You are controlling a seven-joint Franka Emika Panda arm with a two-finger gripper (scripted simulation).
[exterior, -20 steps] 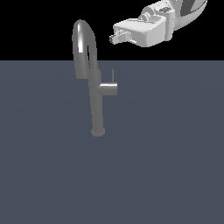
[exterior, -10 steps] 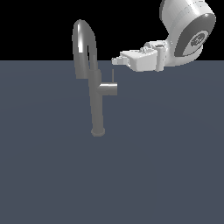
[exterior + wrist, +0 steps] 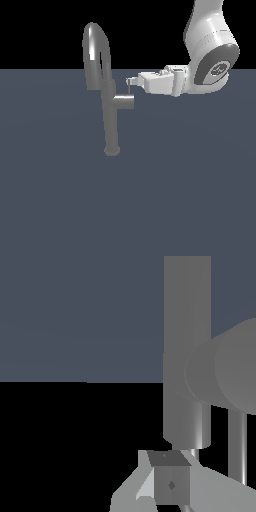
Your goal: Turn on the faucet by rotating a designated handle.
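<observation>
The faucet is a tall grey gooseneck tap with a narrow arched spout and a small round base. The handle is a short grey stub jutting from the stem toward the exterior view's right, with a thin pin rising from it. My gripper reaches in level from the exterior view's right, its tips just above the stub at the pin's top. The jaws look closed together with nothing between them. In the wrist view the fingers sit close to the stem and the stub.
The tap stands on a flat dark blue-grey surface. The white arm comes down from the upper right of the exterior view. Black background lies behind the spout.
The gripper has come nearly straight down, from higher up to just above the handle stub. The faucet has not visibly moved.
</observation>
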